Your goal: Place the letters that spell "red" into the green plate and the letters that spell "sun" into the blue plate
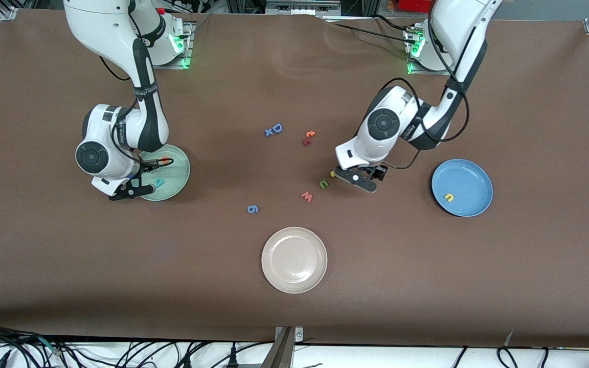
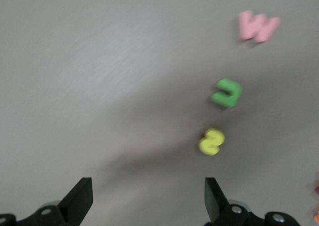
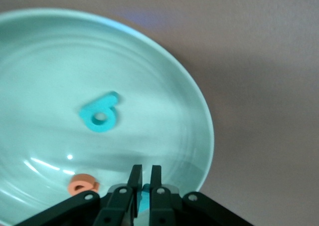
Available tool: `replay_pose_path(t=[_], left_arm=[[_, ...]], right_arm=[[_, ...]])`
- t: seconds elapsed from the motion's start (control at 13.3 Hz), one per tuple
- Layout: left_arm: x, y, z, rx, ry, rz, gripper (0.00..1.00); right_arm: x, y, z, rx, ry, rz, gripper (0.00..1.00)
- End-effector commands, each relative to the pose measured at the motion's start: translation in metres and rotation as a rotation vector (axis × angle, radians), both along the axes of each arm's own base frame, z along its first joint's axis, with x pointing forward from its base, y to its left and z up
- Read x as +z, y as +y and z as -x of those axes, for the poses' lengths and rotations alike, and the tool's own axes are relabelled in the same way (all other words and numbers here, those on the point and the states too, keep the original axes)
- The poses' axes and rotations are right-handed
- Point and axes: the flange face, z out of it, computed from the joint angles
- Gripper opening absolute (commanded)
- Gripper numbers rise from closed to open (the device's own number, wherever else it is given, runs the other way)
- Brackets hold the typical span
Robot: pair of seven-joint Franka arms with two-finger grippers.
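My right gripper [image 1: 132,190] [image 3: 142,173] hangs low over the green plate [image 1: 179,176] [image 3: 164,86], shut on a small teal "r" piece that shows only as a sliver between its fingers. A teal "d" [image 1: 159,181] [image 3: 100,114] and an orange "e" [image 1: 164,161] [image 3: 83,185] lie in that plate. My left gripper [image 1: 356,180] [image 2: 148,191] is open and empty over the table, beside the yellow "s" [image 1: 333,174] [image 2: 212,141] and the green "n" [image 1: 324,183] [image 2: 227,93]. The blue plate [image 1: 471,179] holds a yellow "u" [image 1: 449,197].
A pink "w" [image 1: 307,197] [image 2: 257,26] lies next to the green letter. A blue "g" [image 1: 253,208], a blue "D" [image 1: 277,128], an orange "t" [image 1: 310,134] and a red letter [image 1: 306,142] are scattered mid-table. A cream plate [image 1: 294,240] sits nearest the front camera.
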Motion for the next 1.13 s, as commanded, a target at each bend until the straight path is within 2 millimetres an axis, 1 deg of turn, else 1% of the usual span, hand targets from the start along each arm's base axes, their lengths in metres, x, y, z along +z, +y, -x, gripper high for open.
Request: replay_pose_path(t=[0.0, 0.08, 0.15, 0.23, 0.3, 0.38, 0.45, 0.6, 0.75, 0.83, 0.9, 0.98, 1.05], left_arm=[[-0.018, -0.026, -0.003, -0.124, -0.057, 0.004, 0.95], [-0.024, -0.028, -0.003, -0.131, -0.061, 0.009, 0.95], [-0.032, -0.032, 0.001, -0.162, -0.069, 0.01, 0.95], [-0.037, -0.039, 0.003, -0.187, -0.086, 0.02, 0.94], [-0.041, -0.04, 0.005, -0.191, -0.089, 0.024, 0.93], [-0.044, -0.043, 0.008, -0.197, -0.086, 0.022, 0.86], [-0.048, -0.043, 0.009, -0.207, -0.084, 0.015, 0.81], [-0.058, -0.049, 0.018, -0.234, -0.074, 0.005, 0.81], [-0.062, -0.049, 0.021, -0.24, -0.072, 0.002, 0.81], [-0.064, -0.05, 0.023, -0.259, -0.076, -0.007, 0.78], [-0.065, -0.05, 0.025, -0.277, -0.081, -0.017, 0.7], [-0.065, -0.048, 0.024, -0.28, -0.082, -0.023, 0.7], [-0.068, -0.044, 0.024, -0.279, -0.079, -0.03, 0.7]], right_arm=[[0.004, 0.0, 0.001, 0.007, -0.008, -0.03, 0.96], [0.008, 0.001, -0.001, 0.007, -0.015, -0.034, 0.99], [0.013, 0.004, -0.004, 0.004, -0.026, -0.039, 0.99], [0.021, 0.009, -0.009, 0.003, -0.028, -0.049, 0.99], [0.034, 0.014, -0.018, 0.007, -0.024, -0.06, 0.99], [0.052, 0.019, -0.029, 0.008, -0.014, -0.071, 0.99], [0.072, 0.029, -0.041, 0.01, -0.004, -0.084, 0.99], [0.115, 0.04, -0.058, -0.011, 0.026, -0.092, 0.99], [0.155, 0.039, -0.067, -0.02, 0.063, -0.099, 0.99], [0.175, 0.037, -0.072, -0.021, 0.064, -0.096, 0.99], [0.192, 0.039, -0.077, -0.013, 0.053, -0.095, 0.99], [0.21, 0.033, -0.08, -0.02, 0.051, -0.087, 0.99], [0.227, 0.038, -0.082, -0.014, 0.048, -0.09, 0.99]])
